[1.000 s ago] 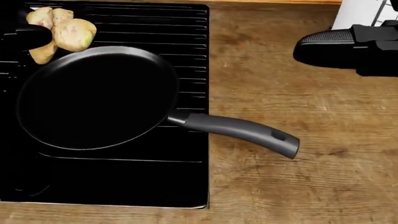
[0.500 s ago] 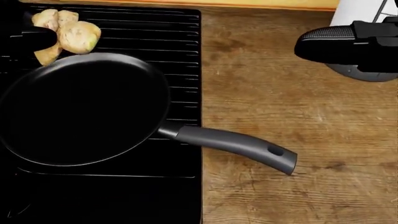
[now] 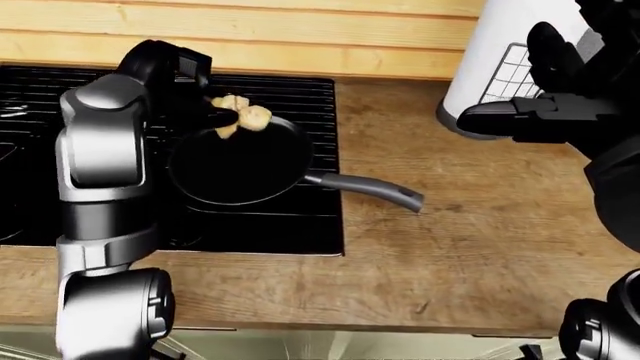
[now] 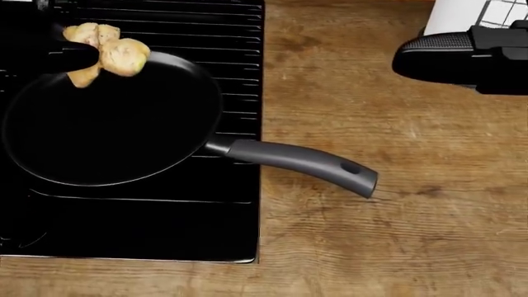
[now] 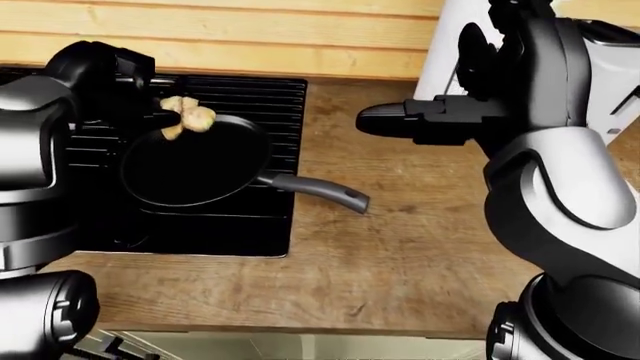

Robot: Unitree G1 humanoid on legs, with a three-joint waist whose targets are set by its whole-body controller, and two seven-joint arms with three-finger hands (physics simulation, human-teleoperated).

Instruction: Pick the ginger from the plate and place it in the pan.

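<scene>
Ginger [image 4: 107, 54] held over pan [image 4: 107, 120] top-left rim, head view.
Left hand [image 4: 62, 57] fingers closed around the ginger, above the black stove [image 4: 165, 235]. Right hand [image 4: 462, 55] holds nothing, fingers extended flat over the wooden counter [image 4: 396, 216], well apart from the pan handle [image 4: 301, 166].

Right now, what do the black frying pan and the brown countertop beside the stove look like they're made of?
The black round frying pan looks like matte non-stick coated metal: flat dark surface with no shine, and a grey handle that may be plastic. The brown countertop looks like worn, unvarnished wood: visible grain streaks and scuffs. Both are simulator renders, so this is only appearance.
</scene>
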